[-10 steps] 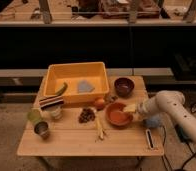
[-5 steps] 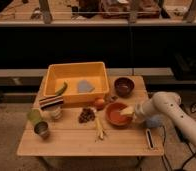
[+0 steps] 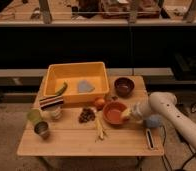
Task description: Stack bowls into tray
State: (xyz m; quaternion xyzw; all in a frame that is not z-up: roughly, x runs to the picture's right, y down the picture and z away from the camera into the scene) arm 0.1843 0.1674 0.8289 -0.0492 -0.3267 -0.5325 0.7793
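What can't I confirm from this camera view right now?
Camera view:
- end effector at the orange-red bowl's right rim: its hold on the bowl, hidden by the wrist.
- arm: cut off by the right edge.
- blue object beside the arm: partly hidden by it.
- tray: near floor hidden by its front wall.

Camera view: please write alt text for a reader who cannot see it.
The robot's gripper is at the rim of an orange-red bowl on a wooden table. A dark brown bowl stands behind it, beside a yellow tray.
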